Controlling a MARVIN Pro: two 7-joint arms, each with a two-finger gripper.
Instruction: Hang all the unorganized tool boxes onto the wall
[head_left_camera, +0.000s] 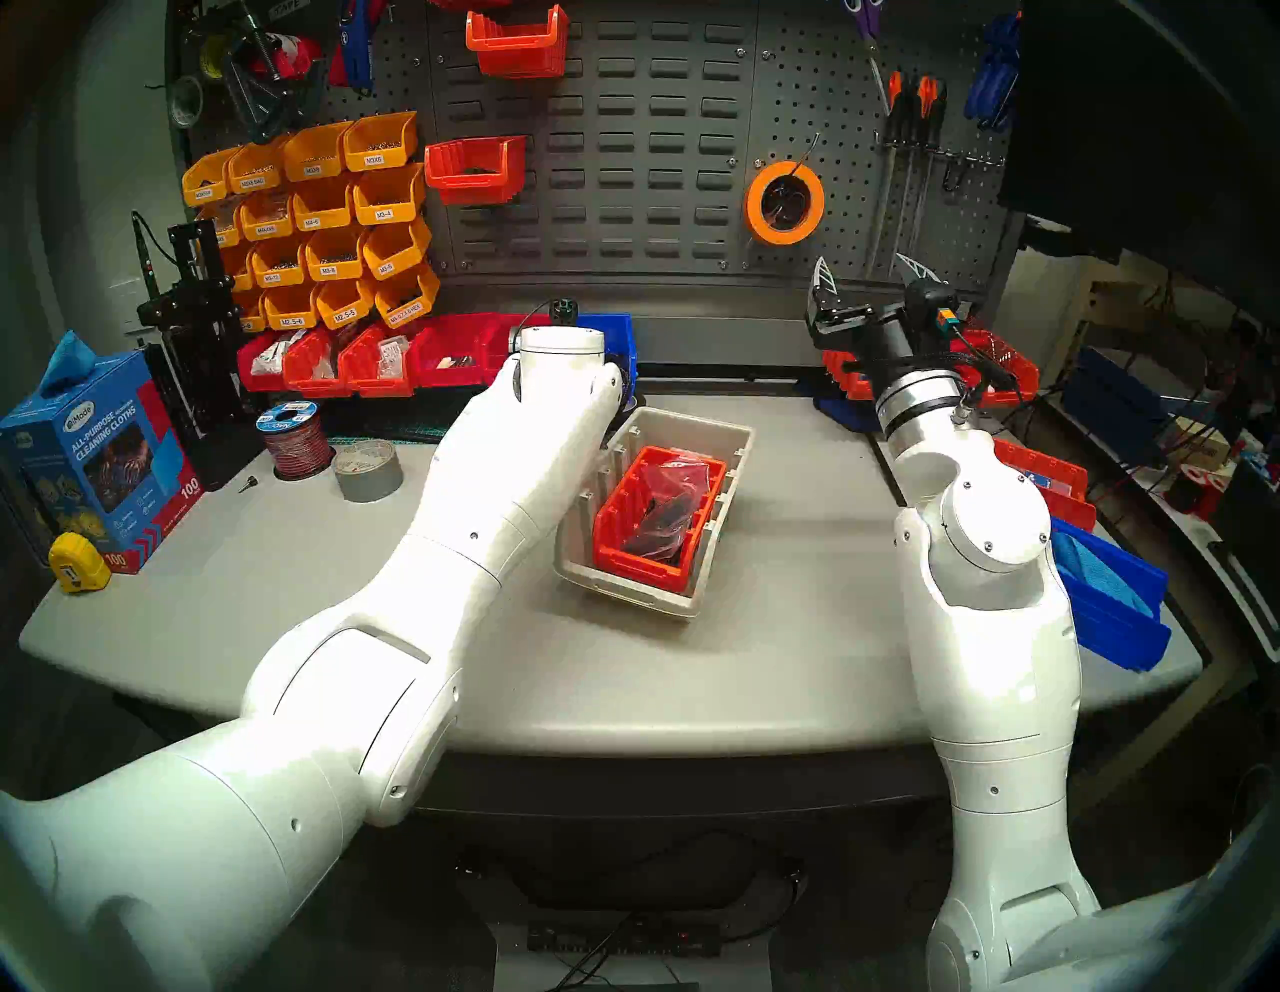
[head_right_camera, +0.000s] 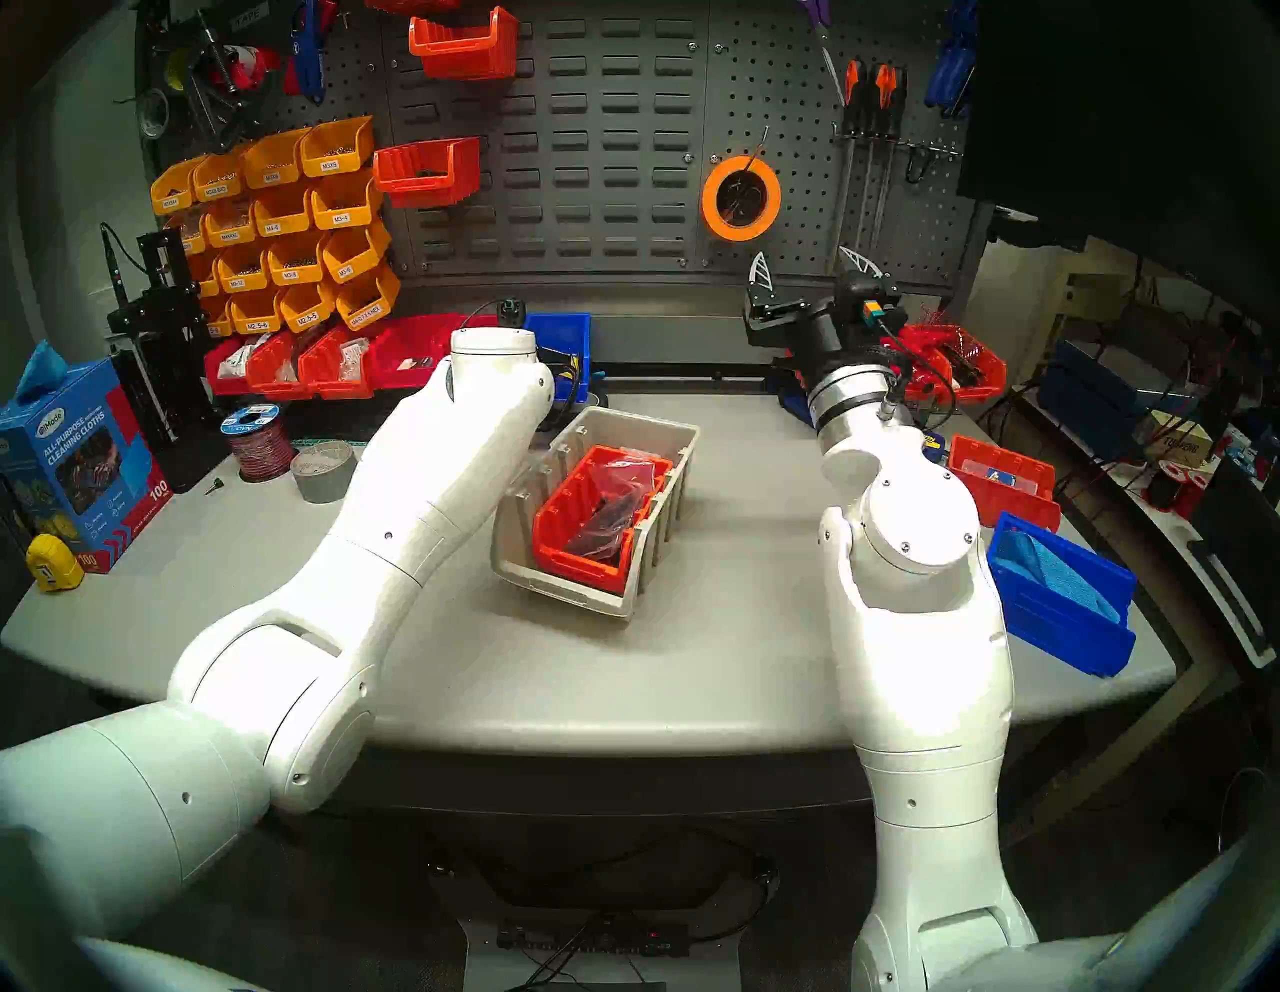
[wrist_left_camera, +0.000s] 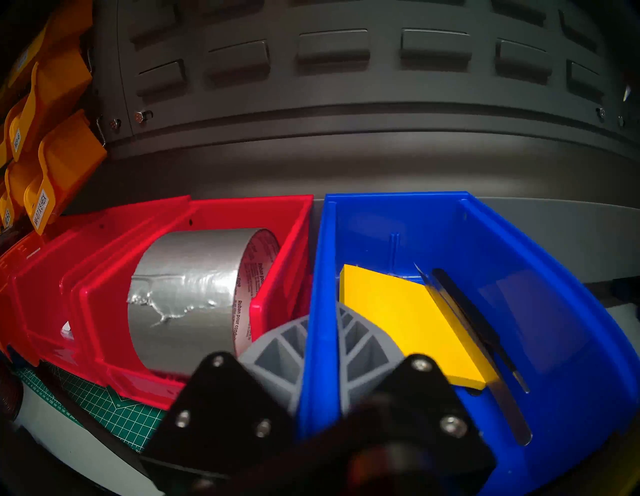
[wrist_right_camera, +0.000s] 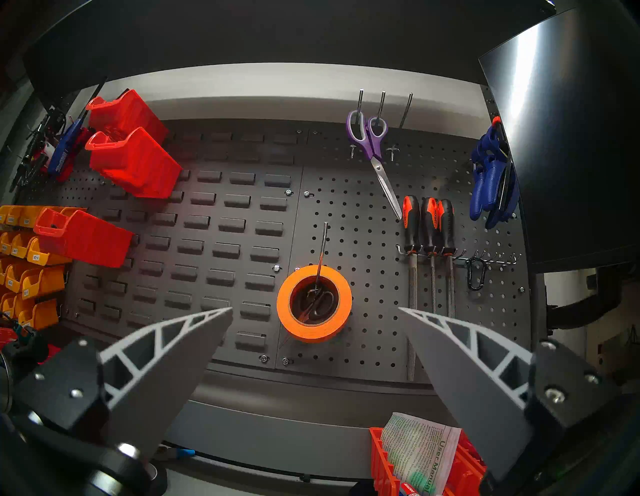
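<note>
The blue bin (wrist_left_camera: 519, 277) with a yellow card (wrist_left_camera: 408, 322) stands at the back of the table under the louvre wall (head_left_camera: 623, 173). My left gripper (wrist_left_camera: 322, 318) is shut on the bin's left wall, one finger inside and one outside. In the head view my left wrist hides this gripper, and only part of the blue bin (head_left_camera: 613, 332) shows. The beige bin (head_left_camera: 627, 597) sits mid-table with a red-orange bin (head_left_camera: 641, 564) inside it. My right gripper (head_left_camera: 869, 270) is open and empty, raised near the wall's lower right.
Three red bins (head_left_camera: 516, 41) (head_left_camera: 474, 170) hang on the wall. Small yellow-orange bins (head_left_camera: 312, 222) and a row of red bins (head_left_camera: 360, 360) fill the back left. A red bin holding duct tape (wrist_left_camera: 194, 287) touches the blue bin. A blue bin with cloth (head_left_camera: 1108, 596) sits at the right.
</note>
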